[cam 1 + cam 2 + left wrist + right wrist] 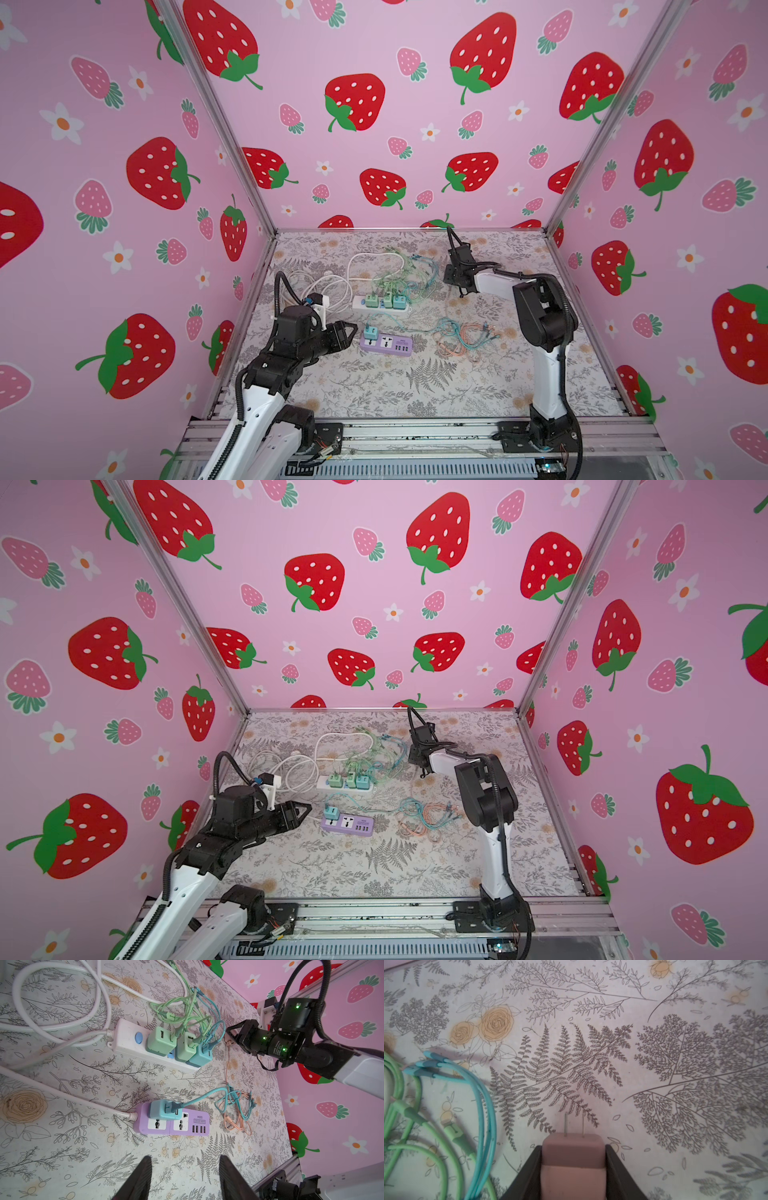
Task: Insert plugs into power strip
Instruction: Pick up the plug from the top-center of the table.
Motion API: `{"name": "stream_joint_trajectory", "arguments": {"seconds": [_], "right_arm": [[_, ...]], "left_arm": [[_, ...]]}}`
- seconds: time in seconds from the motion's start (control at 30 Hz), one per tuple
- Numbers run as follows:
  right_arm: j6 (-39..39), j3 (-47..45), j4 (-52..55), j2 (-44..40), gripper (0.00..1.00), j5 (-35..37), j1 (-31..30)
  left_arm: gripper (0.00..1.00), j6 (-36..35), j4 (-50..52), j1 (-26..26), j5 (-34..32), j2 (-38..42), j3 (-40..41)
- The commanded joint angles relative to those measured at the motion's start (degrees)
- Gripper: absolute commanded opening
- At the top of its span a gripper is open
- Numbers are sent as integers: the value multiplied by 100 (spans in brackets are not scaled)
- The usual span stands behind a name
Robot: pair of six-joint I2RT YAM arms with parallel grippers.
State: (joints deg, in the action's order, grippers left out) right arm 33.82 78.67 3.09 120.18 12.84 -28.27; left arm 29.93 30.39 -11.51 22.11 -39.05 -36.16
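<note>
One plug to go: peach plug (pixel 572 1159) clamped in R gripper (pixel 572 1147), prongs (pixel 565 1124) fwd, off white strip's (pixel 128 1036) end. Likely target, purple strip (pixel 187 1128) w/ free sockets (pixel 179 1125), lies base-ward & left of it; L gripper (pixel 185 1157), open & empty, is nearer.

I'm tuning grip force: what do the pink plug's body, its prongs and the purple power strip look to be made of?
The pink plug looks like moulded plastic: matte, with rounded edges and a seam between two tones. Its prongs are thin, grey, flat blades, apparently bare metal. The purple power strip is probably hard plastic: a smooth lilac shell with white socket faces.
</note>
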Motion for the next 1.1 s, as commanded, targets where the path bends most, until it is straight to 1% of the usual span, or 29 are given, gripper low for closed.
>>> {"name": "stream_joint_trajectory", "arguments": {"seconds": [0.0, 0.13, 0.3, 0.47, 0.63, 0.9, 1.07], "right_arm": [[-421, -155, -40, -470, 30, -388, -29], [-882, -159, -191, -1026, 25, -782, -29], [-1544, -153, -422, -1847, 24, -1057, -73], [-2111, 71, -398, -2480, 24, -1143, -123], [-2537, 293, -401, -2912, 24, -1078, -211], [-3103, 689, -509, -3469, 24, -831, -441], [-3430, 690, -760, -3870, 24, -624, -573]], "left_arm": [[55, -52, -15, 38, 83, 11, -101], [55, -71, -16, 34, 83, -23, -119], [55, -90, -50, 34, 164, -64, -145], [55, -75, -312, 34, 578, -119, -145], [55, -108, -475, 35, 951, -182, -167], [55, -93, -511, 26, 1028, -190, -142], [55, -93, -543, 30, 1118, -230, -145]]}}
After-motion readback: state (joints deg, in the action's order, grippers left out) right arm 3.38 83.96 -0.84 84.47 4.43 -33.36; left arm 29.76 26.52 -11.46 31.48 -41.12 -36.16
